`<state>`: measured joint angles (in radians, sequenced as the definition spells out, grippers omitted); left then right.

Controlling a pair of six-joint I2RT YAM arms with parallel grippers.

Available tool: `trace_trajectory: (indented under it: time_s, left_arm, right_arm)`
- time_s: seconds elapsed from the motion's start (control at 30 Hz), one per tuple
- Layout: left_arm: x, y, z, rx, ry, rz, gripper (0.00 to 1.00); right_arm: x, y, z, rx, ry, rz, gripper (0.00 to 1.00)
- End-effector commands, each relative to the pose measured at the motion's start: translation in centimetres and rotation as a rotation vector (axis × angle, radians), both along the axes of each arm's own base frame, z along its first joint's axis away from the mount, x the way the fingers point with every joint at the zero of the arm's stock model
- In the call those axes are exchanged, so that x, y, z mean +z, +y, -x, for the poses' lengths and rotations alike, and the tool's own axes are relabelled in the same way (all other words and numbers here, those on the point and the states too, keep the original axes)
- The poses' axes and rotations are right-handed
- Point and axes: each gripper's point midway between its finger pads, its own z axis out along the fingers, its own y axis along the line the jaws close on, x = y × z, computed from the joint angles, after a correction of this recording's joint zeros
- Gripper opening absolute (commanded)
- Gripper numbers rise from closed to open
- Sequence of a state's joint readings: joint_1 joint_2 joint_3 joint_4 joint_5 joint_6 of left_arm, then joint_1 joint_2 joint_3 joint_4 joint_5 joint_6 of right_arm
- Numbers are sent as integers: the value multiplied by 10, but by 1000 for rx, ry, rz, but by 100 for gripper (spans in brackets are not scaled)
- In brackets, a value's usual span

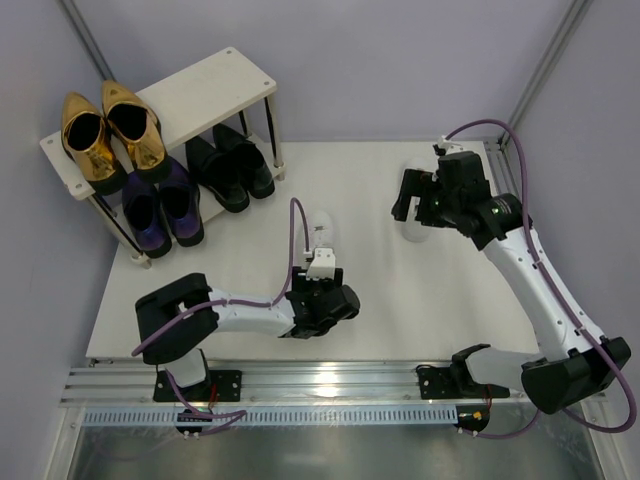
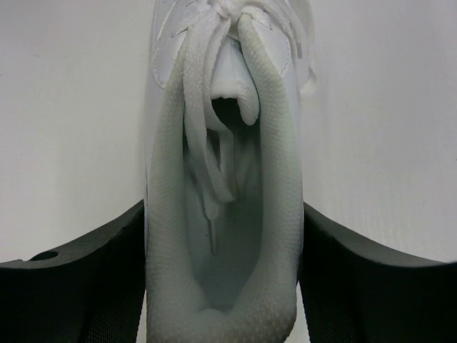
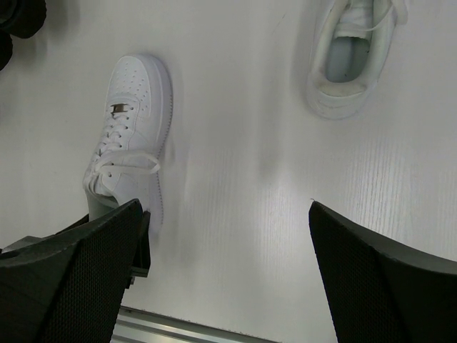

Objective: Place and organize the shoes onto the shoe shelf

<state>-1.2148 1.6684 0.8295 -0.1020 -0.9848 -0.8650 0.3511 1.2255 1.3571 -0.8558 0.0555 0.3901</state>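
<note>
A white lace-up sneaker [image 2: 223, 214] lies toe-away in the middle of the table [image 1: 322, 228]. My left gripper [image 2: 223, 286] is shut on its heel, with both black fingers [image 2: 86, 286] pressed against the sides and the collar pinched narrow. The same sneaker [image 3: 132, 136] shows in the right wrist view. The second white sneaker [image 3: 350, 57] lies apart, partly hidden under my right gripper [image 1: 418, 205], which hangs open above the table with nothing between its fingers [image 3: 221, 286]. The shoe shelf [image 1: 215, 85] stands at the far left. It holds gold loafers [image 1: 105, 135], purple shoes [image 1: 160, 205] and black shoes [image 1: 230, 165].
The right half of the shelf's top board is bare. Grey walls enclose the table at the back and sides. A metal rail [image 1: 330, 385] runs along the near edge by the arm bases.
</note>
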Motion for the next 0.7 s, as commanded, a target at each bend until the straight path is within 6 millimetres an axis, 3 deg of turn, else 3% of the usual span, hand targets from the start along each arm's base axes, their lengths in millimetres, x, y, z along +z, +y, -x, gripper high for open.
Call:
trace_trajectory:
  time_s: [0.0, 0.07, 0.2, 0.23, 0.37, 0.57, 0.67]
  left_arm:
    - [9, 0, -5, 70, -25, 100, 0]
    - [13, -4, -5, 60, -18, 99, 0]
    - [45, -15, -7, 25, -27, 54, 0]
    - [66, -25, -12, 24, -49, 77, 0]
    - [97, -37, -19, 11, -77, 62, 0]
    - [109, -43, -23, 0, -90, 47, 0]
    - [101, -44, -24, -11, -77, 26, 0]
  right_arm:
    - [8, -8, 4, -9, -36, 21, 98]
    - [9, -10, 5, -12, -39, 26, 98]
    - [11, -14, 7, -18, -48, 30, 98]
    - [11, -15, 7, -22, -51, 29, 98]
    - [16, -18, 6, -26, -62, 30, 98]
    - [18, -23, 6, -32, -67, 30, 98]
    - [17, -24, 6, -32, -65, 25, 98]
